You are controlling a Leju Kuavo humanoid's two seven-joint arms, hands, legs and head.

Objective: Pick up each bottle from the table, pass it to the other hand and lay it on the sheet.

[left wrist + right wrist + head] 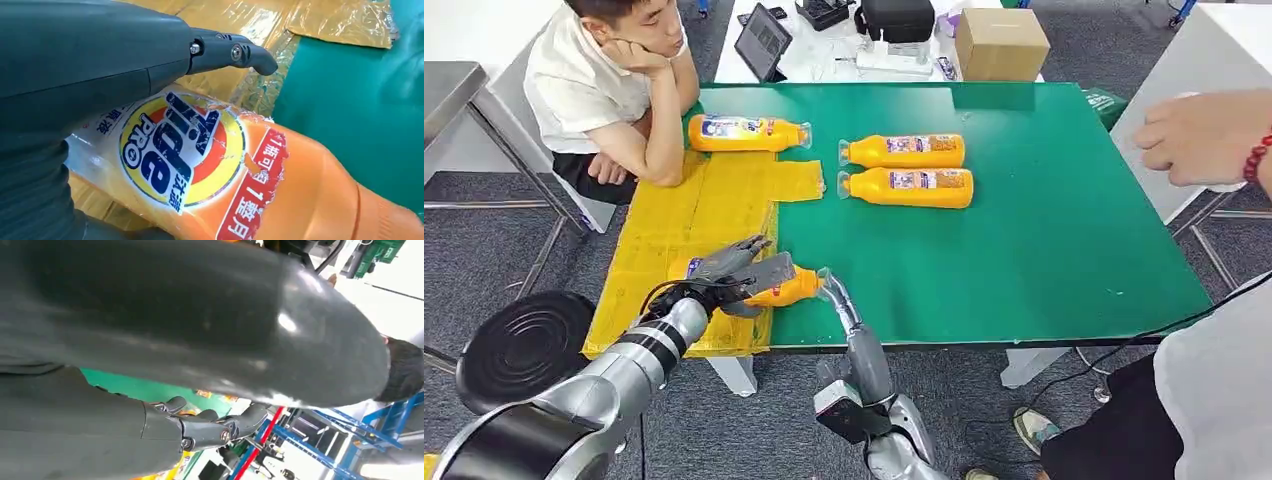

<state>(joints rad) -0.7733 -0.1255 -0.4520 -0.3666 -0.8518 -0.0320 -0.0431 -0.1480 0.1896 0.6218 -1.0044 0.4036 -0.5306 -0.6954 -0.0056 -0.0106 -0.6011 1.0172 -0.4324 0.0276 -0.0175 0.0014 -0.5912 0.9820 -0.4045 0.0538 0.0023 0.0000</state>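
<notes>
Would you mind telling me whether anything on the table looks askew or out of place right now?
The yellow sheet is wrinkled and uneven, one flap jutting onto the green table. The bottle under the left hand lies half off the sheet's edge, neck over the green. No spills or damage stand out.

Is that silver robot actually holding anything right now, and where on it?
No: its left hand is open at an orange bottle's labelled body, over the yellow sheet. The right hand holds nothing.

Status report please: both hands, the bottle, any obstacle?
Left robot hand open at bottle over yellow sheet. Right robot hand at its cap, grip unclear. Nothing in the way.
</notes>
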